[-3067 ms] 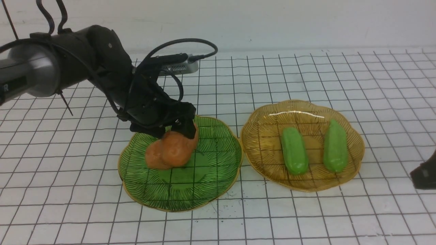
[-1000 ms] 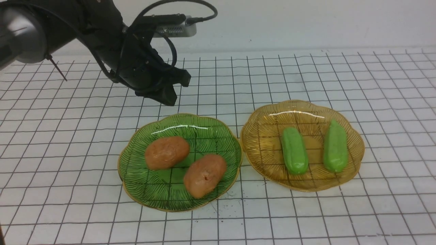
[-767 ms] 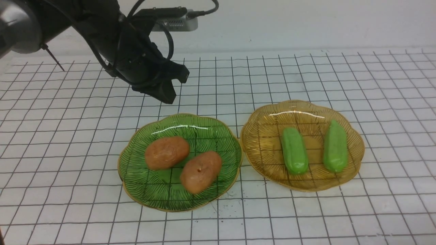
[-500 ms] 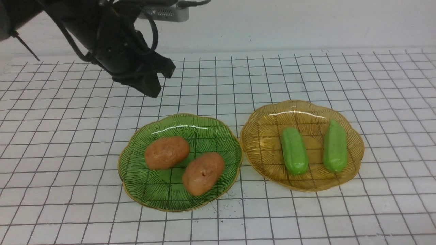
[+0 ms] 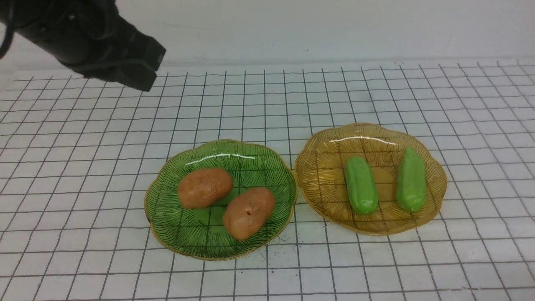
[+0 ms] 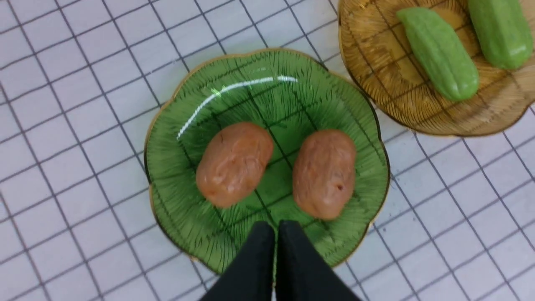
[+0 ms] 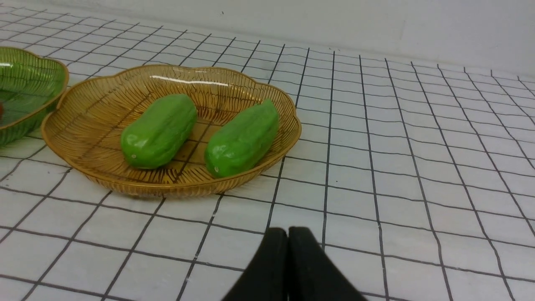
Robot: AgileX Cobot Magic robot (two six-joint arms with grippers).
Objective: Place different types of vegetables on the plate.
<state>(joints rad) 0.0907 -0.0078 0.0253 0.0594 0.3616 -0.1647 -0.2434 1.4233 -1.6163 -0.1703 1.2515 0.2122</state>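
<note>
left pincer (image 6: pixel 276 228) closed, empty | right pincer (image 7: pixel 287 234) closed, empty | no readable writing

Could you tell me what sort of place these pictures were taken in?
Probably a robot test bench: a white gridded tabletop against a bare wall, with toy potatoes and toy cucumbers staged on glass plates.

The grid-marked table (image 5: pixel 83 175) lies bare on all sides of the two plates. The green plate (image 5: pixel 196 238) and the amber plate (image 5: pixel 326 184) almost touch at their rims, so no passage is between them. On the green plate the two potatoes (image 5: pixel 205 187) (image 5: pixel 248 212) lie just beside each other, with little gap. The two cucumbers (image 5: pixel 361 190) (image 5: pixel 411 179) lie apart, with a free strip between. The left gripper (image 5: pixel 144 81) hangs high at the far left, well apart from the plates.
</note>
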